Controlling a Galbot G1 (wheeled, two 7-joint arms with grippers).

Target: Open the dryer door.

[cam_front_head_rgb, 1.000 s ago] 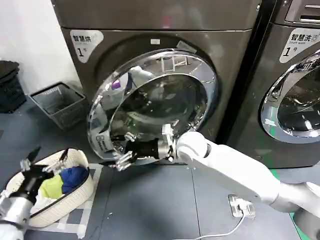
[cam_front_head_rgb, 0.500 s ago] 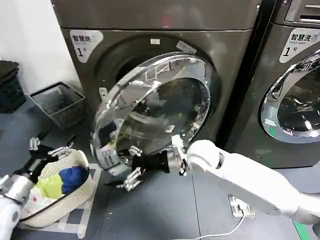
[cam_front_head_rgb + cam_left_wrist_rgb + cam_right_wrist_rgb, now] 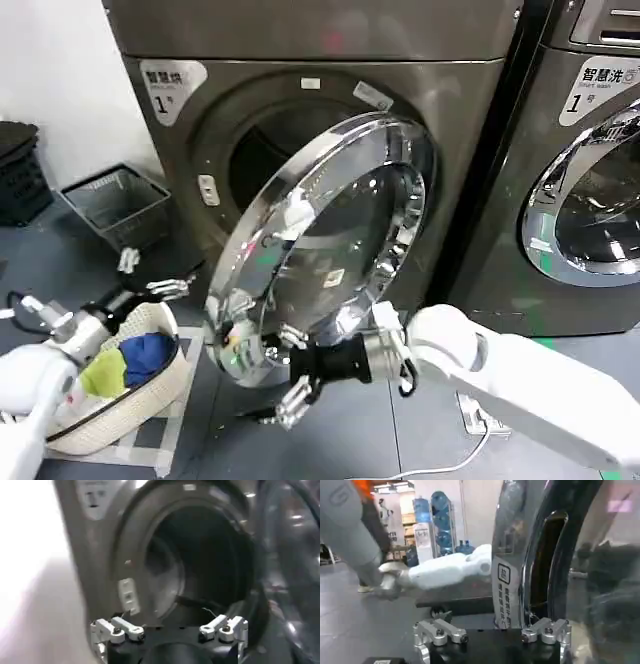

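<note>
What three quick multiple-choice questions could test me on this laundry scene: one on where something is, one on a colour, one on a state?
1. Where is the right end effector?
A. inside the drum
B. at the lower rim of the dryer door
C. on top of the machine

2. What colour is the cloth beside the yellow-green one in the laundry basket?
A. red
B. white
C. blue

3. What state is the dryer door in?
A. swung partly open
B. fully shut
C. taken off

Answers:
1 B, the right end effector sits by the bottom edge of the chrome rim.
2 C, a blue cloth lies in the basket, close to the left end effector.
3 A, the dark drum opening shows behind the door, which stands angled away from it.
</note>
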